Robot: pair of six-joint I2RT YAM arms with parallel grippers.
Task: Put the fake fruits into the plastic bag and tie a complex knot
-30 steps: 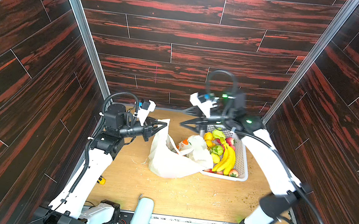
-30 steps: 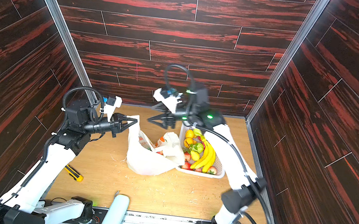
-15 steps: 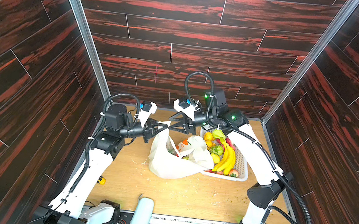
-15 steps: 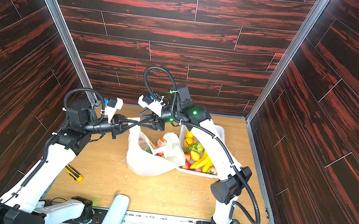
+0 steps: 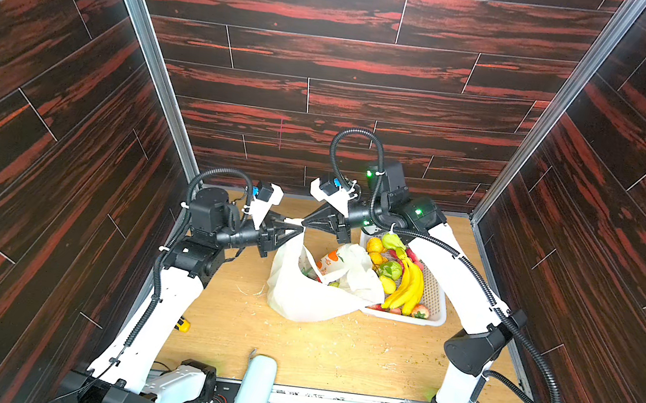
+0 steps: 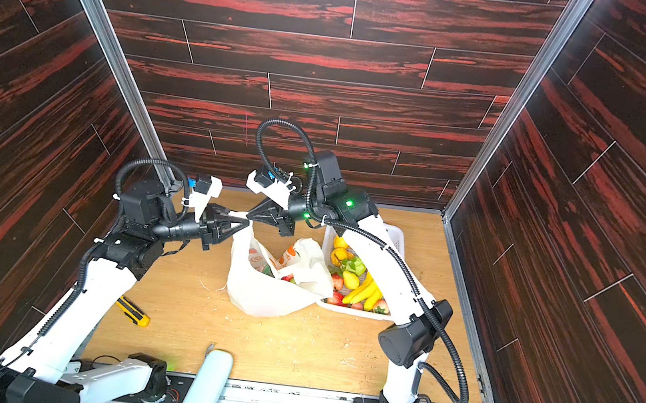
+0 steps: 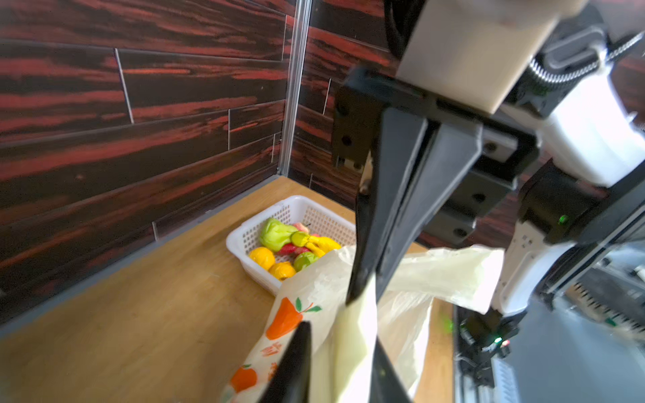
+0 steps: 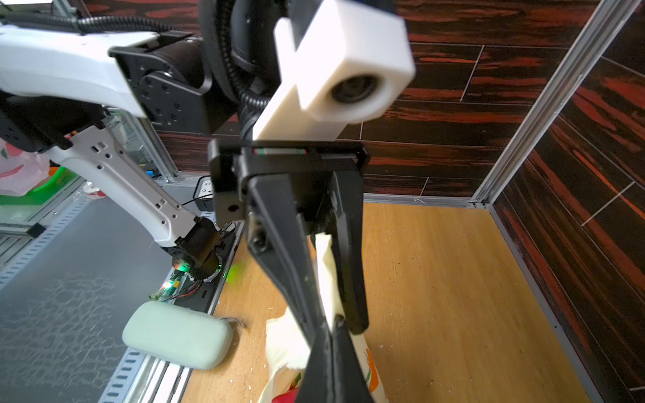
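Bright, even light from above floods my counter [image 5: 294, 354]; shadows are soft. The wall planks [image 5: 330, 57] bow toward the edges in both top views. Close up, my wrist views smear: the white camera block [image 8: 349, 69] is blurred.

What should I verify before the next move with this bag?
1. Right gripper shut on the handle of the plastic bag: ok.
2. Left gripper open: ok, jaws apart with the handle between them. Whether the handle touches a finger: cannot tell.
3. All fake fruits bagged: not ok, many lie in the white basket.
4. Bag mouth open: ok, some fruit shows inside.
5. Knot tied: not ok.
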